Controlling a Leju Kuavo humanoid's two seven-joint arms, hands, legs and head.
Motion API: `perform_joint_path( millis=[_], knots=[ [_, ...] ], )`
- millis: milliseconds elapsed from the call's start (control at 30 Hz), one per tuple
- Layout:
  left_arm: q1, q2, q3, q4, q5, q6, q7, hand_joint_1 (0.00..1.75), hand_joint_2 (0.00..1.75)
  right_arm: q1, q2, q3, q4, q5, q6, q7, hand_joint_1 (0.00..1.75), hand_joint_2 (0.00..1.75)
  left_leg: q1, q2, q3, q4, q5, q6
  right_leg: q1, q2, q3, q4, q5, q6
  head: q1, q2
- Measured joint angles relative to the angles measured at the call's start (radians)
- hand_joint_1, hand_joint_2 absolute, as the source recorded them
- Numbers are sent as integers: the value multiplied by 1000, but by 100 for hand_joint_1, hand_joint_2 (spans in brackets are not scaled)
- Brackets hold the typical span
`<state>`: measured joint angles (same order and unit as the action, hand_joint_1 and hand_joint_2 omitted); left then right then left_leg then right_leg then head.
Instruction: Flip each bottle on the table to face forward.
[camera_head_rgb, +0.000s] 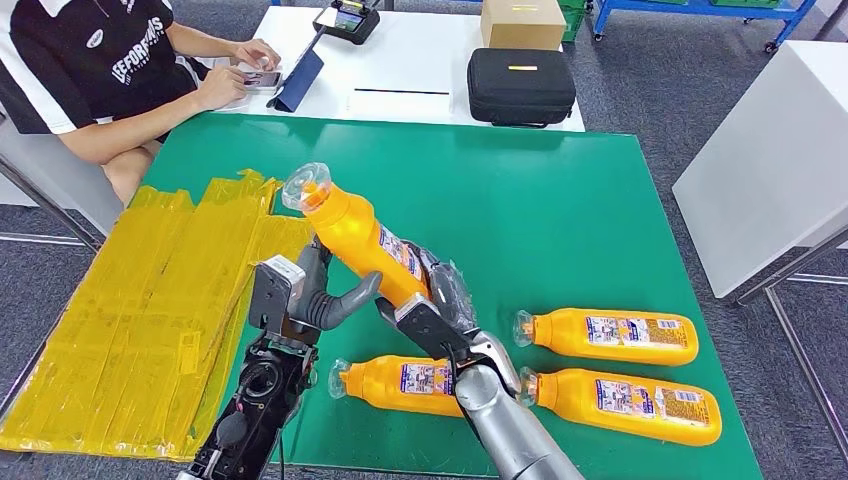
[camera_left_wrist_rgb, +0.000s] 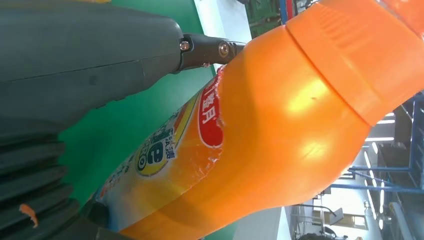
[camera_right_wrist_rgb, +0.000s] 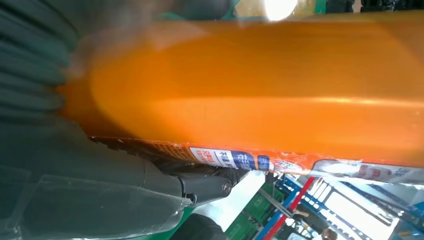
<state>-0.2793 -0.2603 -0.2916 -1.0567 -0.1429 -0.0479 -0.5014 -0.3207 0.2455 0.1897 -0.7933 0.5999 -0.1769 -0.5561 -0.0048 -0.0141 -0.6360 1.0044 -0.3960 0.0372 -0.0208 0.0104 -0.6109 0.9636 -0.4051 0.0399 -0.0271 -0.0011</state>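
Orange bottle (camera_head_rgb: 352, 232) tilted above green table (camera_head_rgb: 560, 200); left hand (camera_head_rgb: 318, 295) and right hand (camera_head_rgb: 432, 300) both grip it

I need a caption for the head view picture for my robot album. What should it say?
Both robot hands, left hand and right hand, hold one orange bottle tilted above the green table.

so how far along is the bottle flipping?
Done: can't confirm any; three orange bottles lie on the green mat, white printed labels up. In hand: a fourth bottle, lifted, held by the left hand and right hand. Left: setting it down.
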Motion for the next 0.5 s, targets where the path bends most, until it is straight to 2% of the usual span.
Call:
perform_joint_path(
  millis=[133, 300, 500],
  knots=[
    [-22, -4, -6, 32, 16, -10, -2, 0, 175, 0, 4, 15, 16, 25, -15, 3, 175, 175, 0, 0, 0, 0, 0, 0, 0, 0, 0, 0, 0, 0, 0, 0],
    [-46, -5, -7, 74, 84, -97, -2, 0, 175, -1, 13, 29, 27, 36, -8, 4, 175, 175, 0, 0, 0, 0, 0, 0, 0, 0, 0, 0, 0, 0, 0, 0],
    [-56, -5, -6, 104, 132, -149, -5, 0, 175, -2, 18, 38, 35, 38, -6, 4, 175, 175, 0, 0, 0, 0, 0, 0, 0, 0, 0, 0, 0, 0, 0, 0]
  ],
)
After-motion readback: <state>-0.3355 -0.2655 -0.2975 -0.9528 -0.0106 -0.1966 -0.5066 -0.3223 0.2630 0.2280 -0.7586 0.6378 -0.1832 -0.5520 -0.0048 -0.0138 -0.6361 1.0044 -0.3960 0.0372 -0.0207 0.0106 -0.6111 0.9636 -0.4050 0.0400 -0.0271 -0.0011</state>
